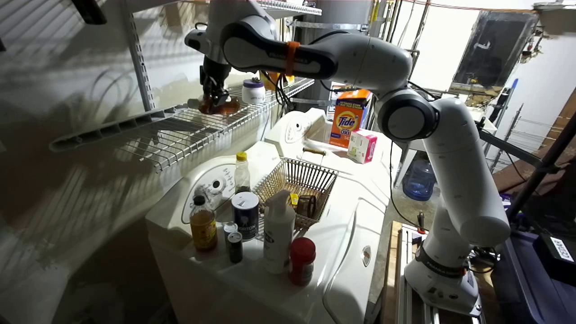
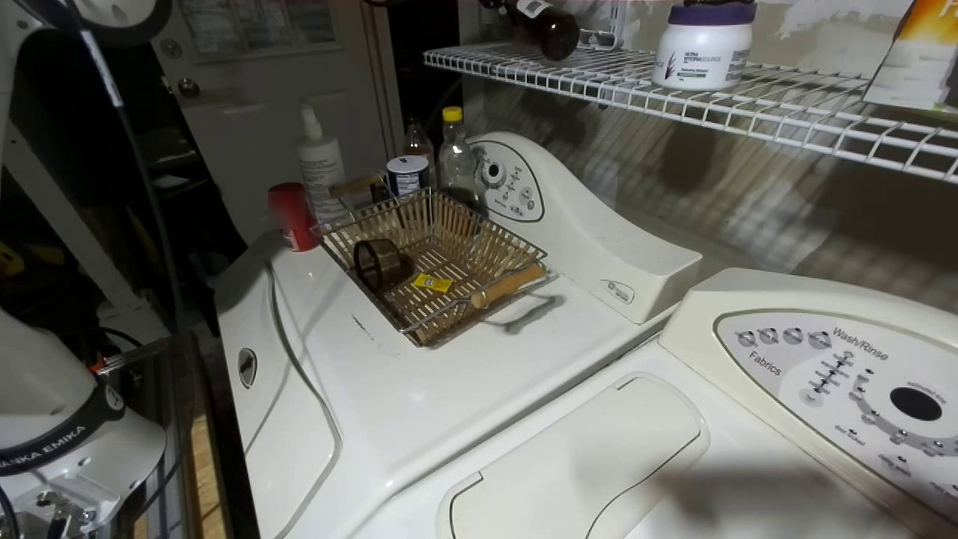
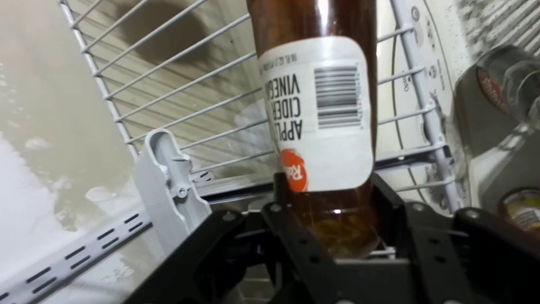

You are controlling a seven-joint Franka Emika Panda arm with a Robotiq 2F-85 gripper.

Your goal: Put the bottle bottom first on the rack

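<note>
The bottle is dark brown with a white label and an orange-red mark. It shows large in the wrist view (image 3: 320, 114) and small in both exterior views (image 1: 230, 107) (image 2: 560, 37). My gripper (image 3: 333, 190) is shut on it near its neck end; that end points back between the fingers. In an exterior view the gripper (image 1: 216, 96) is over the white wire rack (image 1: 189, 137). The bottle looks tilted or lying, not upright. I cannot tell whether it touches the rack (image 2: 793, 127). Its bottom end is outside the wrist view.
A white jar with a purple lid (image 2: 703, 52) and a carton (image 2: 913, 60) stand on the rack. A grey bracket (image 3: 162, 177) is by the wall. Below, a wire basket (image 2: 479, 232), several bottles and cans, and a Tide box (image 1: 348, 119) stand on the machines.
</note>
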